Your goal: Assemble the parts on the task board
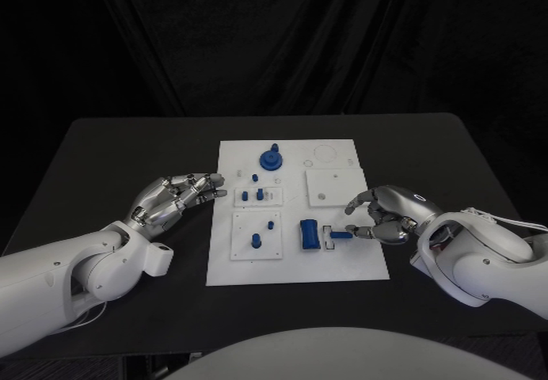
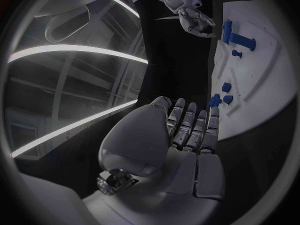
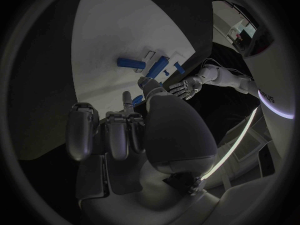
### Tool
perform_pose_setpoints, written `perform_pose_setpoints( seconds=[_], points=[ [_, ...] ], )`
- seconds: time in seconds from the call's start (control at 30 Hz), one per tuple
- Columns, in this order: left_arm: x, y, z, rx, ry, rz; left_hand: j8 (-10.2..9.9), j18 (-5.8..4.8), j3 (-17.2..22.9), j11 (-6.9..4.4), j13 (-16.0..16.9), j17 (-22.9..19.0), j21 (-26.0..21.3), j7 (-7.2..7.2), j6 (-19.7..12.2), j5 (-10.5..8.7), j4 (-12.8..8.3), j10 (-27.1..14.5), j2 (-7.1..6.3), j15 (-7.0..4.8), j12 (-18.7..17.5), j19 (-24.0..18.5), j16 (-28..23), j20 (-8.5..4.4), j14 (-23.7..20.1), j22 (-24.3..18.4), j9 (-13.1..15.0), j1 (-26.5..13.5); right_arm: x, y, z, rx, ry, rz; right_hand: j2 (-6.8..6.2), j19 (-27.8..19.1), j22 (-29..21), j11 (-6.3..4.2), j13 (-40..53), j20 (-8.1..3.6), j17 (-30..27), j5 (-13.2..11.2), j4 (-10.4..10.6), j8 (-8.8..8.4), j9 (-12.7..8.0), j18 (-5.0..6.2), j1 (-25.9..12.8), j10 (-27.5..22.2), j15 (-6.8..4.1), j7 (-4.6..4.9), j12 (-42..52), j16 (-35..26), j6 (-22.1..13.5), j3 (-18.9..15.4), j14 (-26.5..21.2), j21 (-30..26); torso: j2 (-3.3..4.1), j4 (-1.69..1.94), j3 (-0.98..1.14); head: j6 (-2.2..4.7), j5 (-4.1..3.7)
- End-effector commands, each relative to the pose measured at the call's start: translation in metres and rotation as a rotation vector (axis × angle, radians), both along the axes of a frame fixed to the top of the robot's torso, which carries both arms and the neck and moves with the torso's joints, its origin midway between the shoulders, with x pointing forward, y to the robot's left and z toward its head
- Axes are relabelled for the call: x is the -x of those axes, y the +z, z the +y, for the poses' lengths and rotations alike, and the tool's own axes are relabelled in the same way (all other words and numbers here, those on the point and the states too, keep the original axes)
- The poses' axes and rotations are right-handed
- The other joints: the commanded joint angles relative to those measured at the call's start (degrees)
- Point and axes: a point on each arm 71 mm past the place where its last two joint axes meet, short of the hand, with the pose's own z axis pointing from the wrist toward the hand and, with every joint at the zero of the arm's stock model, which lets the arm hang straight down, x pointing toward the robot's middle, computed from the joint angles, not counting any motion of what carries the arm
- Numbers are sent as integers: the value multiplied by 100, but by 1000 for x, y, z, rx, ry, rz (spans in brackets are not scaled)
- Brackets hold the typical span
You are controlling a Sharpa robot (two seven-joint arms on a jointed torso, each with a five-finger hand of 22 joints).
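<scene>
- The task board [image 1: 294,265], a white plate, lies in the middle of the black table [image 1: 114,150], its long axis running from 12 to 6 o'clock in the head view.
- The right hand [image 1: 382,215] sits at the board's 3 o'clock edge and holds nothing, its thumb tip by a small blue peg [image 1: 341,234], with the other fingers curled loosely above.
- The peg lies level, its long axis running from 9 to 3 o'clock, one end pointing toward 9 o'clock at a small white bracket [image 1: 329,238].
- Just beyond the bracket, toward 9 o'clock, a larger blue block [image 1: 310,234] stands with its long axis from 12 to 6 o'clock.
- The left hand [image 1: 177,198] hovers at the board's 9 o'clock edge, fingers apart and holding nothing; the left wrist view shows its fingertips [image 2: 214,113] near small blue pieces [image 2: 224,92] on the board.
- A round blue knob [image 1: 271,160] stands near the board's 12 o'clock end.
- The peg looks like rigid moulded plastic: probably light, stiff and smooth, so it may slip or swivel in a fingertip pinch.
- The best hold seems to be at the end away from the bracket, leaving the leading end free for insertion.
- Whether the peg already touches the bracket cannot be told.
</scene>
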Motion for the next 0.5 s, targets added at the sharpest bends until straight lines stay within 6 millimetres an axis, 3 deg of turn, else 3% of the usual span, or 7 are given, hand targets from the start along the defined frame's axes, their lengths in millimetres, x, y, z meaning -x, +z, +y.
perform_pose_setpoints(
  seconds=[0.03,0.17,0.33,0.5],
  points=[
    [1,7,0,76,1,-82,-12,-108,23,46,4,5,40,122,-35,32,-4,-8,-5,7,-8,43,23,-3,31,8,7,72,3,0,5,56,75,-23,18,213,1200,15,1508,33,1509,26,-35,-35,-28,-36,65,598,44,35,16,14,-23,-1,602,25,3,-8,3,0,6],
    [1,7,0,76,0,-82,-12,-108,23,46,4,5,40,122,-35,32,-4,-8,-5,7,-8,43,23,-3,31,8,7,72,3,-1,8,71,96,-16,28,216,1203,45,1508,47,1509,-23,-55,-77,-93,-39,105,598,66,53,16,14,30,-18,602,34,0,-12,4,0,15],
    [1,7,0,76,0,-81,-12,-108,23,46,4,5,40,122,-35,32,-4,-8,-5,7,-8,43,23,-3,31,8,7,72,4,-3,12,110,122,-13,30,220,1207,115,1508,102,1509,-270,-93,-138,-228,-43,207,598,128,76,16,14,241,-82,602,48,-8,-15,7,0,14],
    [1,7,0,76,-1,-81,-11,-111,32,50,4,5,43,123,-34,33,-6,-6,-4,10,-7,48,29,-4,37,9,7,75,4,-7,15,153,136,0,37,214,1204,173,1508,147,1509,-427,-82,-132,-286,-41,266,598,178,95,16,14,457,-142,602,35,-3,3,5,0,3]
  ],
)
